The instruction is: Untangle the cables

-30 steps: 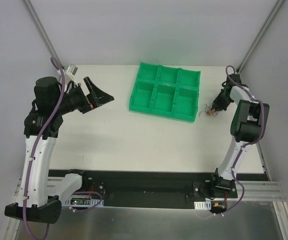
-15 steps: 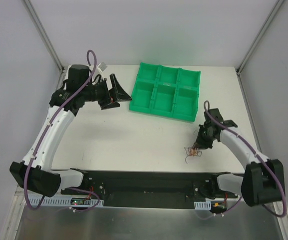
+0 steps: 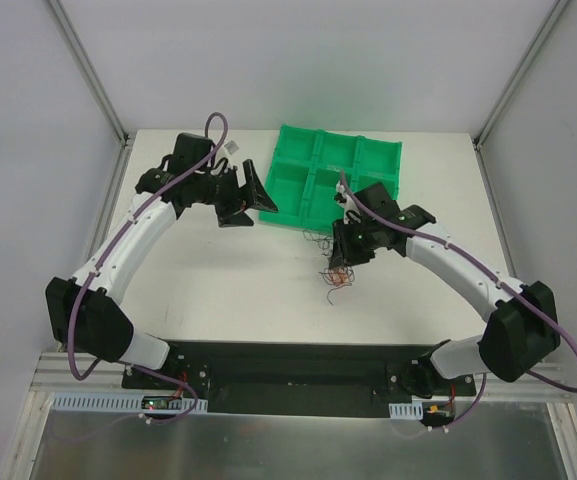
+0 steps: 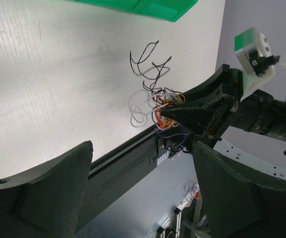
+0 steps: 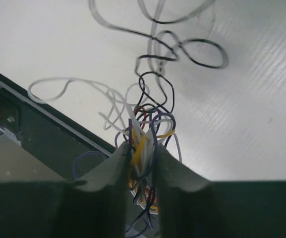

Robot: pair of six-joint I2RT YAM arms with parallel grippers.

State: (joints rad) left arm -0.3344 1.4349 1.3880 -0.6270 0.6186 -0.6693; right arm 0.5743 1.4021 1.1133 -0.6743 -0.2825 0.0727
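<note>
Both arms bend inward toward each other. The left end effector point(image 3: 252, 200) gapes wide; the right end effector point(image 5: 142, 157) points downward, fingers slightly open around the cables point(image 5: 143, 130).

The cables point(image 3: 336, 268) are recorded as one tangled knot of hair-thin curly wires: white, black, red, yellow-orange and purple. The knot is between the slightly open jaws of the right gripper point(image 5: 143, 148). Loose white and black loops are spread outward over the white bench point(image 3: 218, 280), near the green tray point(image 3: 288, 215).
</note>
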